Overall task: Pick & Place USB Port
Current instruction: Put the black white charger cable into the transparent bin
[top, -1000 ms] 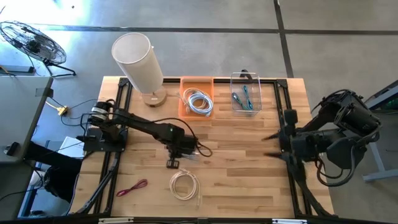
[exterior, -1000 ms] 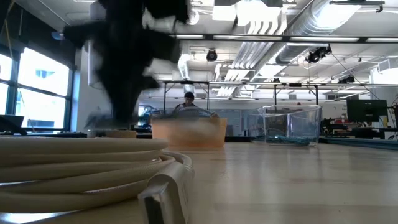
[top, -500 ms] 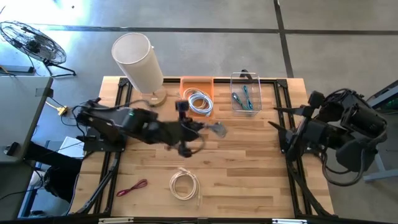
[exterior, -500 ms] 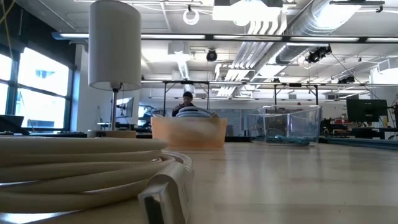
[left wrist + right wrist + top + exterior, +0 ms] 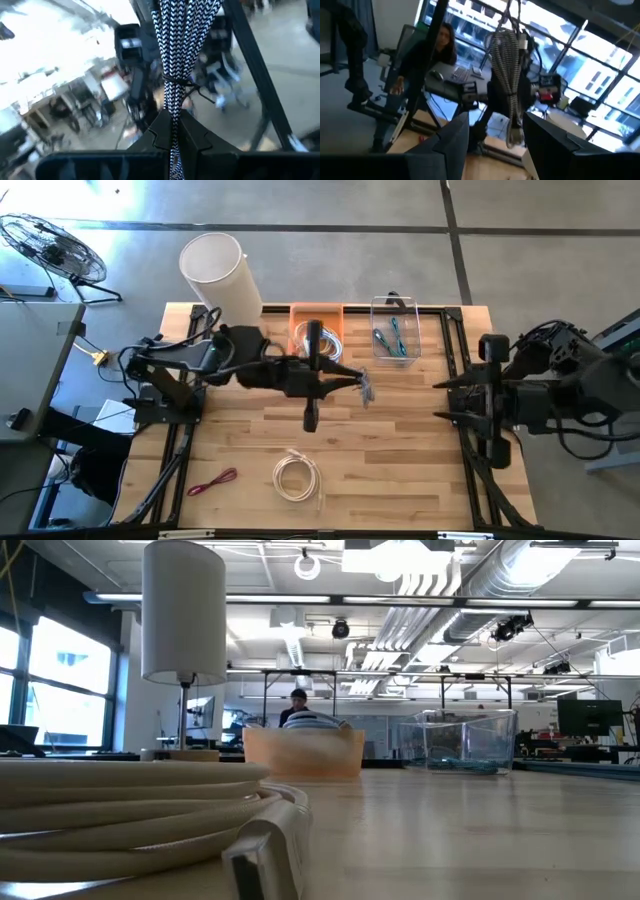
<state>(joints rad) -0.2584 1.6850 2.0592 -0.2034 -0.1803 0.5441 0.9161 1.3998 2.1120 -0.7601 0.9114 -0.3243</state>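
My left gripper (image 5: 326, 380) is raised above the middle of the table, shut on a bundled black-and-white braided USB cable (image 5: 348, 383). In the left wrist view the bundle (image 5: 176, 60) runs across the gripper (image 5: 172, 134). Its grey connector (image 5: 366, 389) hangs downward. My right gripper (image 5: 441, 401) is open at the table's right side, facing the bundle (image 5: 507, 65) with nothing between its fingers (image 5: 492, 137). The low view shows neither gripper. My left gripper pinches the braided cable bundle between its two fingers near the middle of the coil (image 5: 173, 122), short of the thin tie (image 5: 175, 82) around it. The fingers are roughly level, pointing toward the table's right, across the hanging bundle. The cable is lifted clear of the table.
An orange bin (image 5: 300, 350) with a white cable and a clear bin (image 5: 393, 332) with blue cables stand at the far edge, beside a white lamp (image 5: 222, 275). A white coiled cable (image 5: 297, 478) and a magenta cable (image 5: 212, 481) lie near the front. A person shows beyond the table (image 5: 437, 47).
My left gripper has risen from the table top, where it was shut on the dark cable, and moved toward the far right while turning level toward the right arm. The cable has been lifted clear with it. My right gripper has risen a little higher and turned toward the table's middle.
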